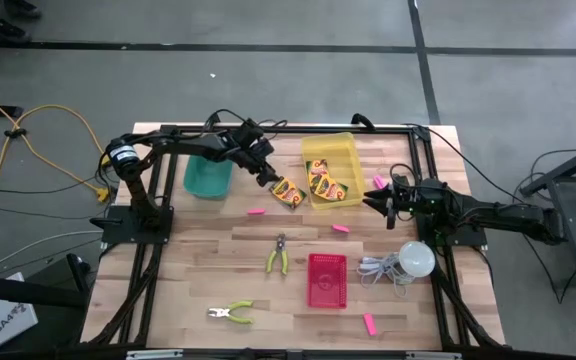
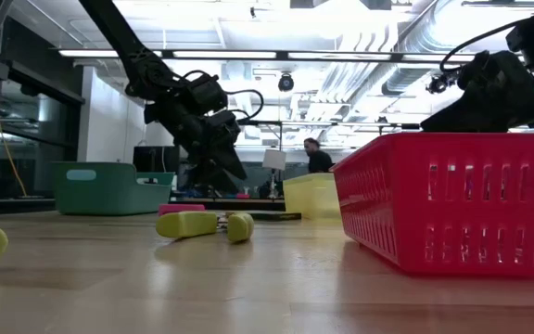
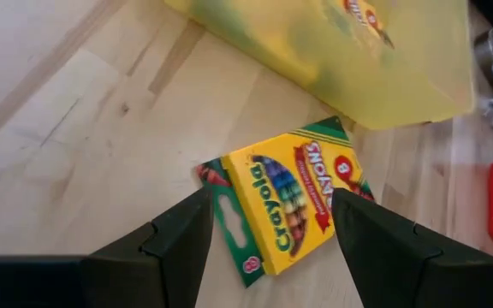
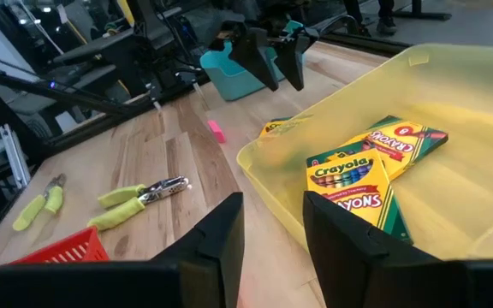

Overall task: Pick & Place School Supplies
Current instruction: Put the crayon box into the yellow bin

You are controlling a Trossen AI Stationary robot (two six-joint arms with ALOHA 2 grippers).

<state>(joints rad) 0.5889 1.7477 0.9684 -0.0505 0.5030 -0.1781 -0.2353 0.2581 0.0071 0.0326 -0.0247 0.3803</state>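
Crayon box to pick: a crayon box point(image 3: 294, 201) lies flat on the table point(image 1: 218, 270), just left of the yellow bin point(image 1: 305, 150), a little above the middle of the high view.
Stack: in the left wrist view no second box edge shows beneath it, so it seems to rest on the table.
Left gripper point(image 1: 266, 172): poised over that box, fingers spread wide and holding nothing, one on each side of it.
Doing it well: my judgement is to come straight down, keep the box centred, and close across its narrow width so the box lifts.
Bin: already holds two crayon boxes point(image 4: 349, 180).
Erasers: pink erasers point(image 1: 256, 211) lie scattered lower on the table.
Right gripper point(image 4: 272, 224): waits at the bin's right side, fingers parted, empty.
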